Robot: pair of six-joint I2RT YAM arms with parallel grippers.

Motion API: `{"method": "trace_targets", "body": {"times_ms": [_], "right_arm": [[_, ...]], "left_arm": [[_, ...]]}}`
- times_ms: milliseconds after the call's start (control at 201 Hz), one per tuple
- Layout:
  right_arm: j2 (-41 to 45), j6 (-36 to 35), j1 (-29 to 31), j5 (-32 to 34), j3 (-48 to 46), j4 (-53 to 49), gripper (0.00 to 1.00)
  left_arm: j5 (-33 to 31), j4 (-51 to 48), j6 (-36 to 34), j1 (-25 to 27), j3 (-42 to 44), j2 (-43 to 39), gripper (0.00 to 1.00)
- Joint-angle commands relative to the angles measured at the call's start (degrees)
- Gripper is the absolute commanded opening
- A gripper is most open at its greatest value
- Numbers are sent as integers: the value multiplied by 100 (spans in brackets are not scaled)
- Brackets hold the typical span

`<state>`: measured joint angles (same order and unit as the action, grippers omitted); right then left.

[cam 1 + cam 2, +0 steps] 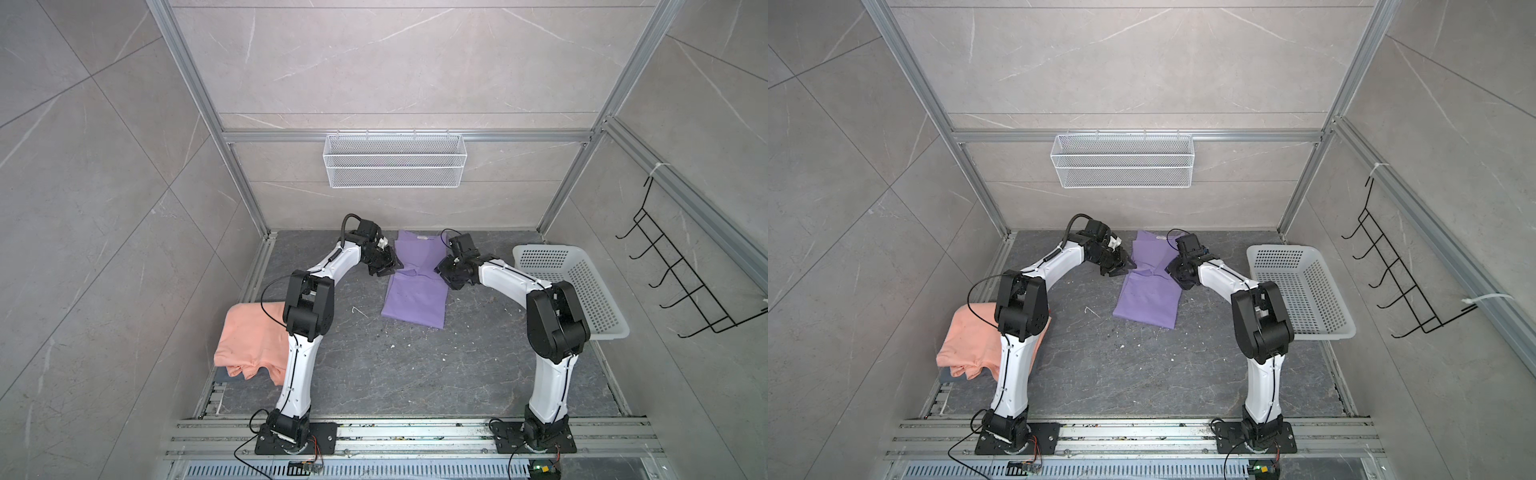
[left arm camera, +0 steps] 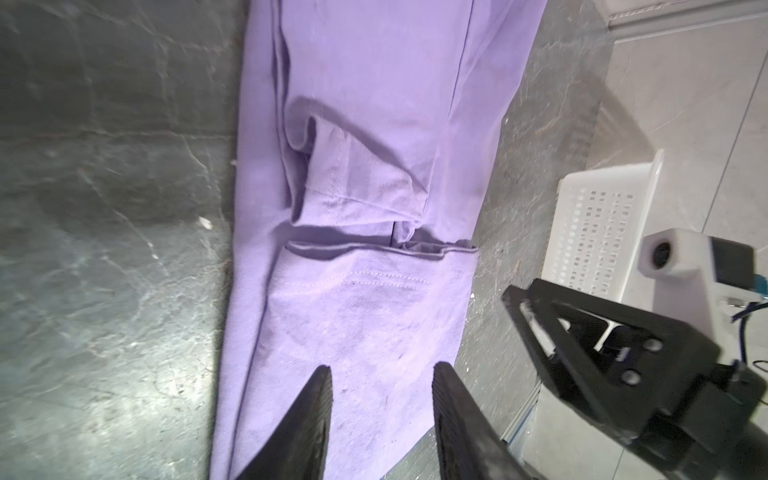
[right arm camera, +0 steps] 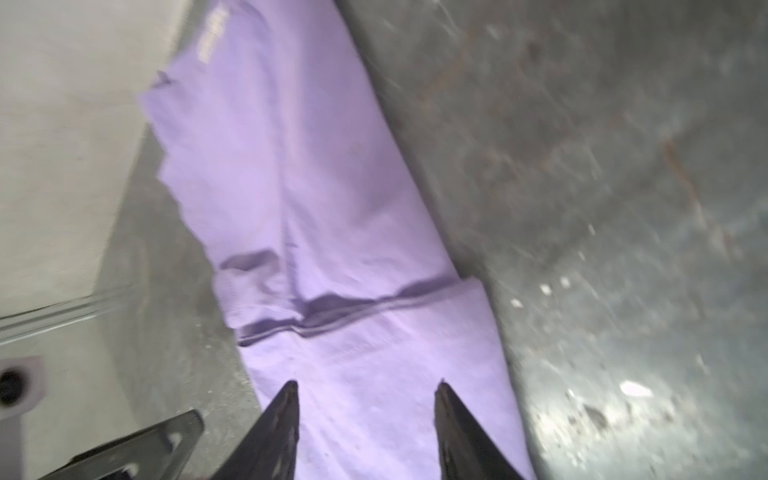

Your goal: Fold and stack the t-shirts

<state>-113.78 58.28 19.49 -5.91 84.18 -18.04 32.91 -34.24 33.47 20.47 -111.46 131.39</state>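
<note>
- The left tool was open with nothing in it. It hung just over the purple t-shirt.
- The right tool was open too and held nothing. It hung over the same shirt from the other side.
- The purple t-shirt lay flat near the back of the desk. Its sleeves were tucked in, so it was a long thin strip. One end was folded over to the middle.
- I think it needed one more fold to be small.
- The peach t-shirt lay folded at the left edge of the desk, partly behind the left arm.
- The two shirts were well apart, so the stacking was not done yet.
- A white basket stood on the right.
</note>
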Motion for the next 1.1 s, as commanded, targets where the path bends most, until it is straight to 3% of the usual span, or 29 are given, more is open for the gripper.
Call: {"method": "trace_targets", "body": {"times_ms": [0,134,358,543,906,1090], "right_arm": [[353,-661,-14,-313,155,10,55],[912,-754,-14,-503,-482,-447,55],[2139,-142,36,-929,-2414,-201,57],[2570,557,285,-1378,-3588,460,69],[2490,1656,732,-931,-4652,1814,73],[1989,1950,890,-632,-4467,2000,73]], "left_arm": [[-172,228,129,-148,332,-575,45],[-487,163,11,-135,1183,-1249,47],[-628,283,-1,-115,3118,-2473,52],[-338,838,246,52,4336,-2934,64],[-140,2468,1383,186,5211,-2698,66],[-116,2755,1617,190,5090,-2294,58]]}}
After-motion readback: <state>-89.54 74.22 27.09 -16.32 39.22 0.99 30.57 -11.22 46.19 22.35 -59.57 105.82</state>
